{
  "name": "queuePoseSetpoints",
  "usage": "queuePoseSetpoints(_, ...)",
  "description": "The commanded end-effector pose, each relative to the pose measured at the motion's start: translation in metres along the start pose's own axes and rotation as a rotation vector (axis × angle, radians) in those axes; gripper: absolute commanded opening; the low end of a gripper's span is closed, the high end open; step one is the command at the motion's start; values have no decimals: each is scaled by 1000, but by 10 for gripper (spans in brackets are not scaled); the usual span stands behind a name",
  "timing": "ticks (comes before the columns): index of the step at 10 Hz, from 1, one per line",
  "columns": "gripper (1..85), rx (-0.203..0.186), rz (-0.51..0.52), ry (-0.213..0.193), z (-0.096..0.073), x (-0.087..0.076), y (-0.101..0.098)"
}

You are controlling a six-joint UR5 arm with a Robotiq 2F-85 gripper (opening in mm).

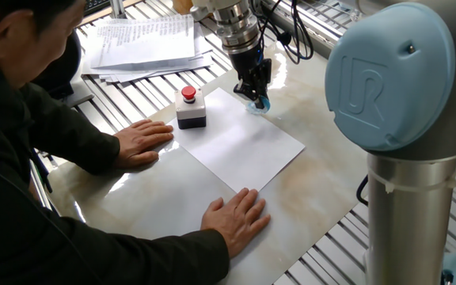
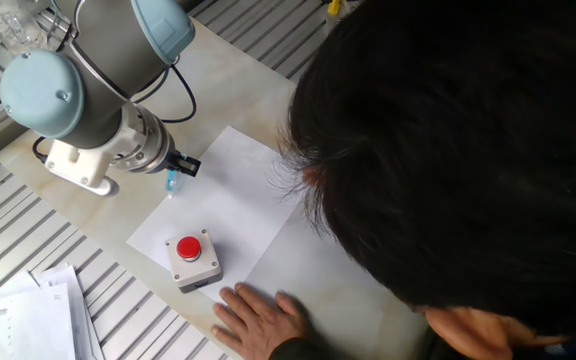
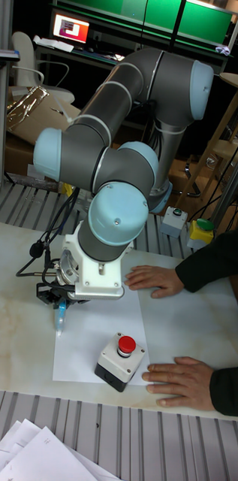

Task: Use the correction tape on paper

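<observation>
the correction tape (image 1: 257, 102) is light blue, the paper (image 1: 244, 141) plain white, the button box (image 1: 190, 111) grey and black with a red button, the counter (image 1: 315, 178) cream marbled, and the arm (image 3: 126, 143) grey with pale blue caps.

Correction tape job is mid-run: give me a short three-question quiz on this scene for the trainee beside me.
1. True or false: the claw holds the correction tape at the far edge of the paper.
2. What stands on the paper's corner nearest the stack of printed pages?
A. a grey box with a red button
B. a mug
C. a stapler
3. How many of the person's hands lie flat on the table?

Key: 1 true; 2 A; 3 two.
</observation>
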State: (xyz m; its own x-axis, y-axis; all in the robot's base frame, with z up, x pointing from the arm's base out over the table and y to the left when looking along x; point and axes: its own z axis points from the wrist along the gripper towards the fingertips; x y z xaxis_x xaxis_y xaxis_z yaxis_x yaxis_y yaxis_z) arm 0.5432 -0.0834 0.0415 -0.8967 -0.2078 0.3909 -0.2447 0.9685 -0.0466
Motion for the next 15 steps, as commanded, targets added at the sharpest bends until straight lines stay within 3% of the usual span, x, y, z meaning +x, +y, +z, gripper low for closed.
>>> queuePoseSetpoints(1,17,-15,-2,-3,0,2,2)
queuePoseSetpoints(8,17,-15,-3,25,-4,7,5)
queuePoseSetpoints(11,17,-14,16,5,-18,-5,8)
queuePoseSetpoints(15,17,-3,0,-25,-15,-16,4)
